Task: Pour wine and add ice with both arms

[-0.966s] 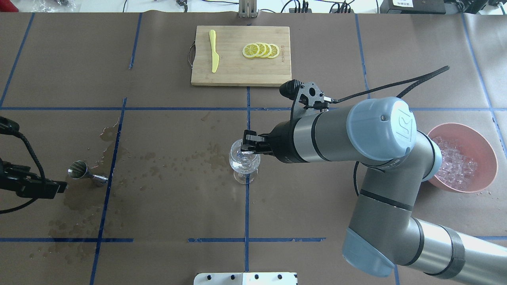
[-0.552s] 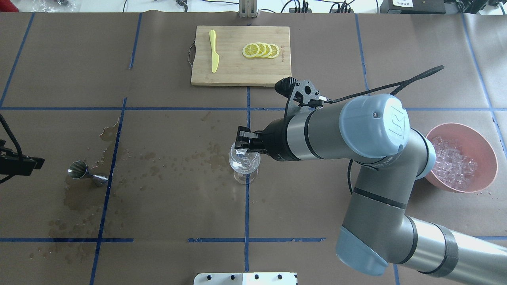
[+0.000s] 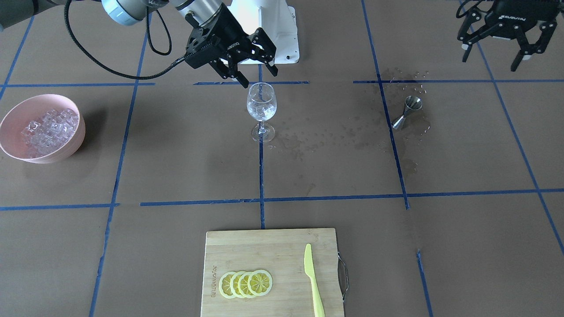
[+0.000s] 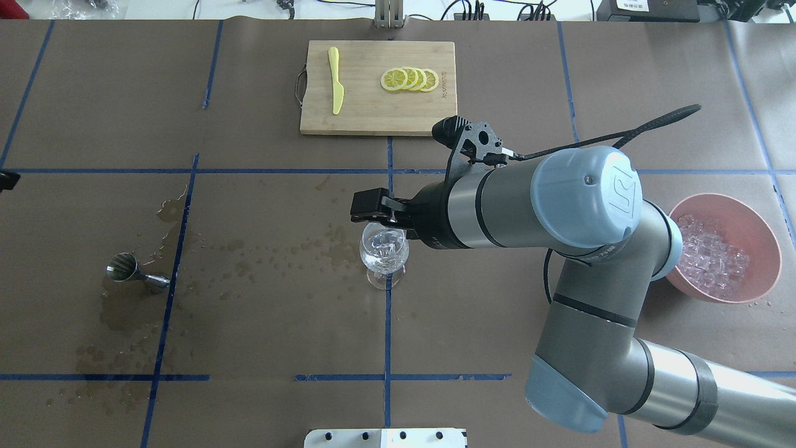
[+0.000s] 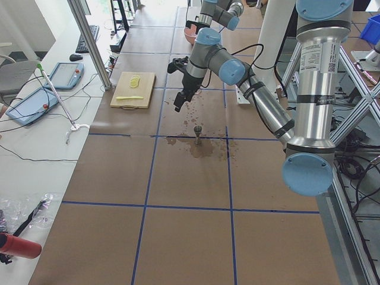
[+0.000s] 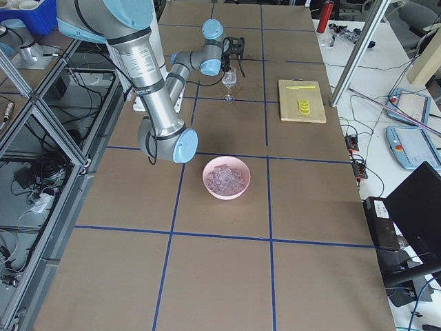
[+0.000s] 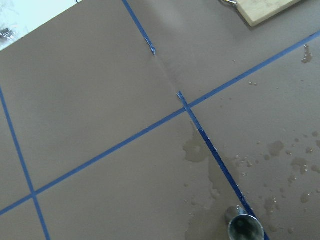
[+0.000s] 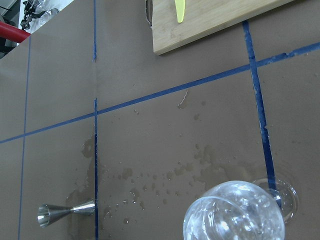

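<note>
A clear wine glass point(image 4: 384, 252) stands upright at the table's middle with ice point(image 3: 261, 110) cubes in its bowl. I cannot tell wine apart from the ice inside it. My right gripper point(image 3: 259, 77) hovers open and empty just above and behind the rim, also seen in the overhead view point(image 4: 367, 208). A small steel jigger point(image 4: 134, 272) lies on its side among wet stains to the left. My left gripper point(image 3: 491, 59) hangs open and empty in the air, away from the jigger toward the table's left end. The right wrist view looks down on the glass point(image 8: 235, 212) and the jigger point(image 8: 65, 212).
A pink bowl point(image 4: 768, 249) full of ice cubes sits at the right. A bamboo cutting board point(image 4: 373, 112) at the far side carries lemon slices point(image 4: 410, 79) and a yellow knife point(image 4: 336, 87). Wet splashes point(image 4: 124, 311) mark the paper around the jigger.
My right gripper has opened wider over the glass. My left gripper has pulled back almost out of the overhead view's left edge.
</note>
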Robot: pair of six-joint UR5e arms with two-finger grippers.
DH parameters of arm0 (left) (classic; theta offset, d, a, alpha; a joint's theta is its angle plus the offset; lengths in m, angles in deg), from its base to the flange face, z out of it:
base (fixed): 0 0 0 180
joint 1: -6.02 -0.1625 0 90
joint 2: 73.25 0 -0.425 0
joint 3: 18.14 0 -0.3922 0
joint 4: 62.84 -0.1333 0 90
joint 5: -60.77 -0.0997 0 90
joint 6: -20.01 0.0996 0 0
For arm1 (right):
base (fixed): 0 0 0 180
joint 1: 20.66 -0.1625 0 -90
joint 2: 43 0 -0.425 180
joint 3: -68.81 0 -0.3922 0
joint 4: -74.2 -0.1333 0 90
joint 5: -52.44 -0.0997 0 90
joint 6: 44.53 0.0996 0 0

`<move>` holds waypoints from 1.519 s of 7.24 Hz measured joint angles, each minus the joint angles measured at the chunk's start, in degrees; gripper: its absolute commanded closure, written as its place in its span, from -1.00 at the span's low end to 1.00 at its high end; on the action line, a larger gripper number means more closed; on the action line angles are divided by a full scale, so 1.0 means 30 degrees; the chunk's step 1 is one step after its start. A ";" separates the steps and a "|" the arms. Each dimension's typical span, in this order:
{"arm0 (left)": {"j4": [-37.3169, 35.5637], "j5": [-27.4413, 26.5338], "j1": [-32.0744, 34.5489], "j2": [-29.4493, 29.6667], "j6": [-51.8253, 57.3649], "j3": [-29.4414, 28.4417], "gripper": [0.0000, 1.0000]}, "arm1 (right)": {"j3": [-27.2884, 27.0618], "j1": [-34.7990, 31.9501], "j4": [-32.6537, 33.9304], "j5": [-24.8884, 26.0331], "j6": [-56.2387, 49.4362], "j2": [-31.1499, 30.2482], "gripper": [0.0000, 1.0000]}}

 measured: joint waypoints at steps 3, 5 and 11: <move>-0.0711 0.2039 0.4046 0.2452 0.5766 -0.4501 -1.00 | -0.1613 -0.1362 0.2625 -0.1181 -0.0194 -0.0068 -1.00; -0.0491 0.2692 0.5960 0.3215 0.7762 -0.7138 -1.00 | -0.2069 -0.4417 0.4648 -0.3987 -0.1374 -0.0484 -1.00; 0.0815 0.4712 0.8585 0.2405 0.8101 -1.2008 -1.00 | -0.0225 -1.3282 1.2114 -0.7165 -2.1751 -0.4947 -1.00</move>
